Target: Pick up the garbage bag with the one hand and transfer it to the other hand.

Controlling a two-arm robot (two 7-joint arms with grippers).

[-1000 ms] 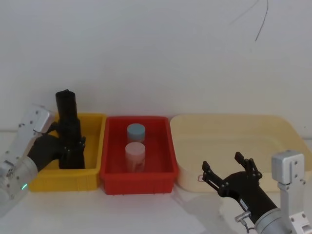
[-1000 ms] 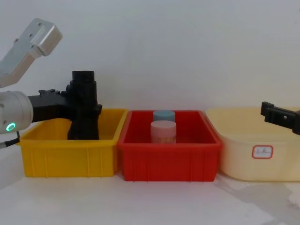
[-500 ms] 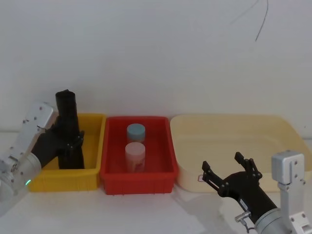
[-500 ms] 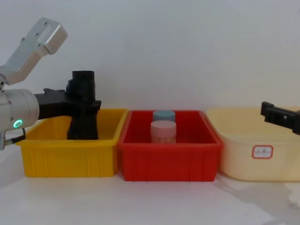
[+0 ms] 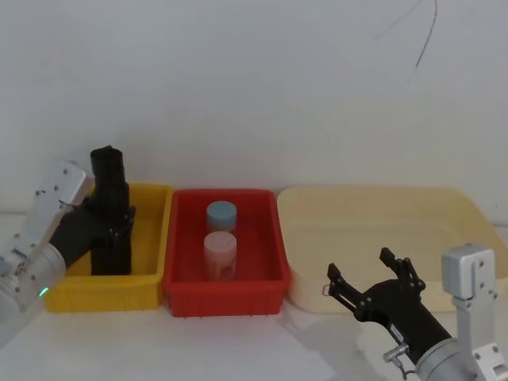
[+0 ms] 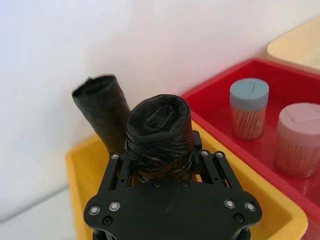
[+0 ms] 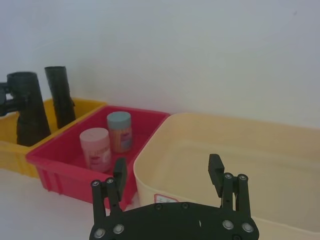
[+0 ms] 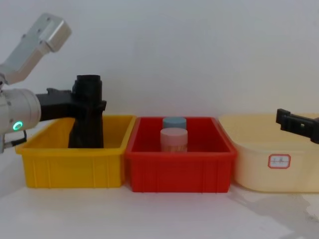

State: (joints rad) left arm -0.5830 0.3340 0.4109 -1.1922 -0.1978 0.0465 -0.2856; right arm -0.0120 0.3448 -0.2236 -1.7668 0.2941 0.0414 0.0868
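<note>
The garbage bag (image 6: 159, 131), a black crinkled tapered roll, stands slightly tilted in the yellow bin (image 5: 155, 238). My left gripper (image 6: 166, 159), on the green-ringed arm, is closing on the bag's upper part. In the chest view the left gripper (image 8: 88, 102) reaches in from the left and is closing on the bag (image 8: 87, 132) above the bin's rim. A slimmer, smooth black roll (image 6: 101, 114) stands just behind the bag. My right gripper (image 5: 370, 279) hovers open low in front of the cream tub (image 5: 381, 230), far from the bag (image 5: 109, 242).
A red bin (image 5: 274, 238) between the yellow bin and the tub holds a blue-lidded jar (image 5: 221, 214) and a pink-lidded jar (image 5: 220, 249). The white wall rises close behind all the containers. White table lies in front.
My left arm has shifted, and the bag's lower end has swung a little to the left in the yellow bin. The right gripper has stayed put, open.
</note>
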